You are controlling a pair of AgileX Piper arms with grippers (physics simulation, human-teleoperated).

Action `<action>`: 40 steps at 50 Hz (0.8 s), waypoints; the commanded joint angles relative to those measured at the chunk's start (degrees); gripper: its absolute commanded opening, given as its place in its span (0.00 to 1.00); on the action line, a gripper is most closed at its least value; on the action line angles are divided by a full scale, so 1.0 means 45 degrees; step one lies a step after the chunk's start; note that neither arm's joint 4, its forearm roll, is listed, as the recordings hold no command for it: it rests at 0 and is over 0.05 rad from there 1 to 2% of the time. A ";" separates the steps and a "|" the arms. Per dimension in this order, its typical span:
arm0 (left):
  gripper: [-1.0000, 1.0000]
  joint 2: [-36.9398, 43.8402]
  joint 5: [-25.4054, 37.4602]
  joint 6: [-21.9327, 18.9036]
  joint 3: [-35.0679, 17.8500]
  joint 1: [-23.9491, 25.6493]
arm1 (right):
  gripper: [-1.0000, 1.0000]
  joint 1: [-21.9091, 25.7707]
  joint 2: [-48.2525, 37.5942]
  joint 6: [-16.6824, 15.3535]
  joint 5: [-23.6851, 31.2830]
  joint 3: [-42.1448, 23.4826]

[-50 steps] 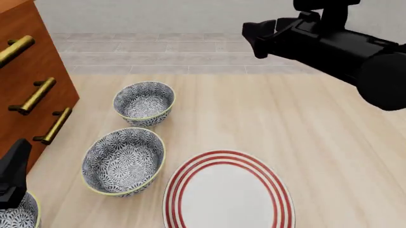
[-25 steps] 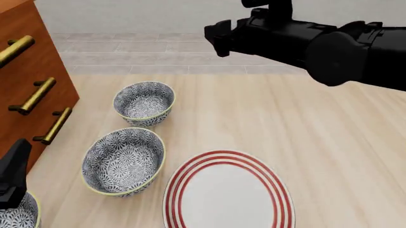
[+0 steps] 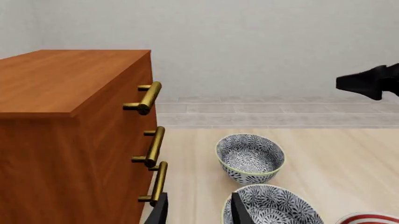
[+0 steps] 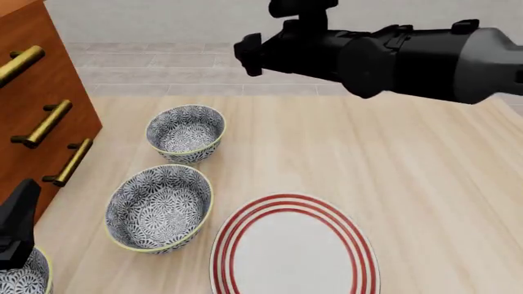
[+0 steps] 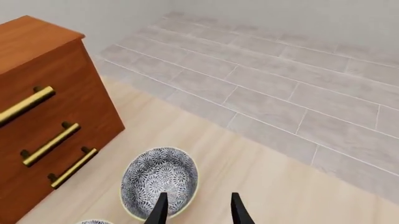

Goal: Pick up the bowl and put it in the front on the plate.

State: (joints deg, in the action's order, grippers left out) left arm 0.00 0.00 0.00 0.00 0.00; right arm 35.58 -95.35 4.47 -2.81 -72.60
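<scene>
The wooden cabinet (image 4: 37,104) stands at the tabletop's (image 4: 392,165) left edge, the red-ringed plate (image 4: 294,248) lies near and empty, and the right end effector (image 5: 196,210) hovers high above the far bowl (image 4: 185,133), fingers parted with nothing between them. To land well it should descend with 1 finger inside the yellow-green rim. Which of the 3 bowls counts as "front" is uncertain: the middle bowl (image 4: 160,207) or the nearest bowl (image 4: 24,278), cut off by the frame. The left end effector (image 3: 196,212) shows 2 separated fingertips, empty.
</scene>
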 commanded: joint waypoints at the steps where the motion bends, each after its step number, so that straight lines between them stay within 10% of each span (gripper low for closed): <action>1: 1.00 0.0000 0.0000 0.0000 0.0000 0.0000 | 1.00 0.0155 -0.1147 0.0169 0.0306 -0.0961; 40: 1.00 0.0000 0.0000 0.0000 0.0000 0.0000 | 1.00 -0.0042 -0.4142 0.0282 0.0930 -0.3737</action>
State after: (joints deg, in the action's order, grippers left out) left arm 0.00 0.00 0.00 0.00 0.00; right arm 35.33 -111.10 5.33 0.79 -86.84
